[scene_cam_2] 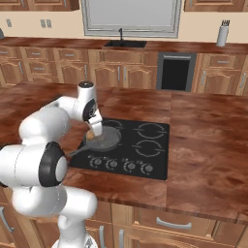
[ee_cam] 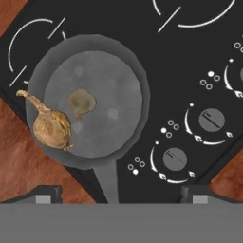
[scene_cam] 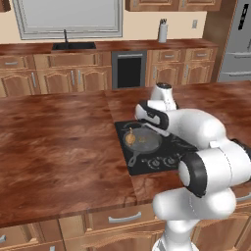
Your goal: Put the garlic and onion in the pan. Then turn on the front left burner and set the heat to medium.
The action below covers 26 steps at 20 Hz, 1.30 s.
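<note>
The pan [ee_cam: 109, 80], a dark grey skillet, sits on the black cooktop and covers the front left burner, its handle [ee_cam: 108, 182] pointing toward my hand. The golden-brown onion [ee_cam: 51, 128] lies inside against the pan's wall, its stem tip over the rim. A small pale tan lump, apparently the garlic [ee_cam: 81, 102], rests on the pan floor near the middle. My gripper [ee_cam: 121, 195] hovers above the pan, open, with nothing between its fingers. In the left base view the pan [scene_cam: 144, 142] and the onion [scene_cam: 130, 138] lie to the left of my forearm. In the right base view the gripper [scene_cam_2: 97, 131] hangs over the pan [scene_cam_2: 107, 139].
Round control knobs [ee_cam: 174, 159] [ee_cam: 211, 119] run along the cooktop's front edge [scene_cam_2: 121, 164]. Other burner rings [scene_cam_2: 147, 130] lie to the right and behind. Brown wooden countertop [scene_cam: 59, 147] surrounds the cooktop.
</note>
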Motion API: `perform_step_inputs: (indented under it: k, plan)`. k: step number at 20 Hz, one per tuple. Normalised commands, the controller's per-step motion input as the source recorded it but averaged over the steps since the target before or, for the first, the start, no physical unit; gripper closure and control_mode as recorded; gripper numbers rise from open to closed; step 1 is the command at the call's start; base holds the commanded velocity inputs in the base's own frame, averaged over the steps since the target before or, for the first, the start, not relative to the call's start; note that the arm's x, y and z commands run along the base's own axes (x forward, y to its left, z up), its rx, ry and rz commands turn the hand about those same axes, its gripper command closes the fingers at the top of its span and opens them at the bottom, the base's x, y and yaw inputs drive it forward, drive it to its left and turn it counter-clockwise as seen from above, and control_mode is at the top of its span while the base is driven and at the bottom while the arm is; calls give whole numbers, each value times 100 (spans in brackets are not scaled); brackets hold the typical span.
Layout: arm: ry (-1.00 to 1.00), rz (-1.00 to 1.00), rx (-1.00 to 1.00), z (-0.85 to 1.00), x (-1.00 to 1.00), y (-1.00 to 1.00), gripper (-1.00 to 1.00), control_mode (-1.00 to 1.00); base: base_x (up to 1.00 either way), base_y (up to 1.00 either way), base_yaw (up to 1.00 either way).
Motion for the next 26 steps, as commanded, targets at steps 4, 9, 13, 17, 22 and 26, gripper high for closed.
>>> perform_step_inputs:
  k: [4, 9, 13, 17, 22, 26]
  plan:
    - [0, 0, 1, 0, -61, -3, -100, -100, 0, 0, 0]
    - [0, 1, 1, 0, -60, -9, -100, -100, 0, 0, 0]
    - [0, 2, 0, 0, -50, -19, -100, -100, 0, 0, 0]
    - [0, 4, 0, 0, -34, -19, -100, -100, 0, 0, 0]
    - [2, 6, 0, 0, -6, -4, -100, -100, 0, 0, 0]
    - [6, 7, 0, -2, 0, 0, -100, -100, 0, 0, 0]
